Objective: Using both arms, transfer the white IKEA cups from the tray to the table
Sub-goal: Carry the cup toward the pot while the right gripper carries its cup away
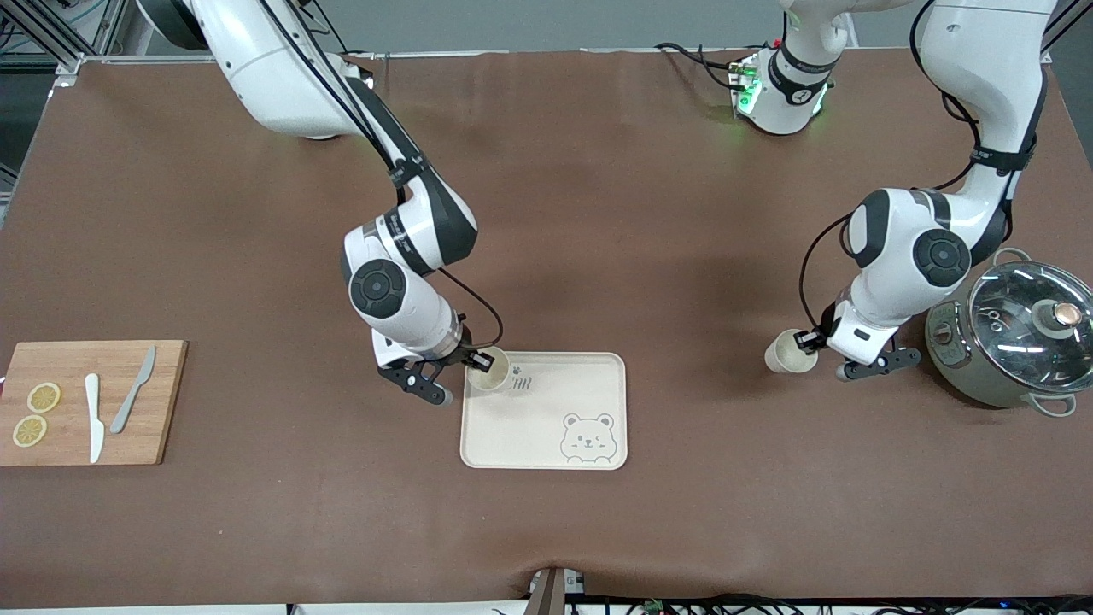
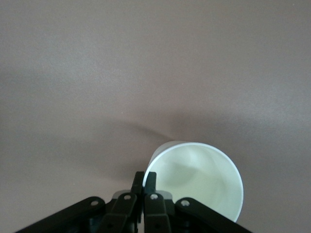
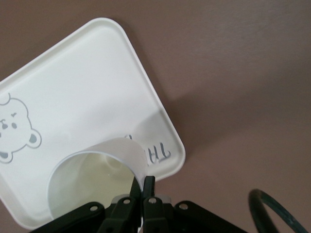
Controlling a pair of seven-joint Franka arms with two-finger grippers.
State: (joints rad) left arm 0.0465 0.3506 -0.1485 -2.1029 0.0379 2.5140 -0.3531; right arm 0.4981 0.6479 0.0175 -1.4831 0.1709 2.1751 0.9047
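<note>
Down at the near part of the table sits the bear-print tray (image 1: 544, 411), cream and rectangular, bear face at its near corner toward the left arm's end. At the tray's farther corner, toward the right arm's end, the right gripper (image 1: 477, 362) has its fingers pinched tight on the rim of one white cup (image 1: 490, 370); the right wrist view shows the two black fingertips (image 3: 144, 187) clamped on the cup wall (image 3: 92, 182), the cup over that corner of the tray (image 3: 87, 97) by the printed lettering. Whether the cup's base touches the tray cannot be told. Toward the right arm's end, the wooden cutting board (image 1: 90, 401) carries two lemon slices (image 1: 36, 413), a white knife (image 1: 93, 416) and a grey knife (image 1: 133, 389). Over to the left arm's end now: the left gripper (image 1: 808, 342) is closed on the rim of the second white cup (image 1: 787, 353), which is tilted and over the bare brown table (image 1: 598, 213), well apart from the tray; the left wrist view has the fingers (image 2: 144, 183) nipping the cup's edge (image 2: 199, 177), open mouth toward the camera. Just beside that arm stands a metal pot (image 1: 1008, 337) with a glass lid (image 1: 1036, 316).
</note>
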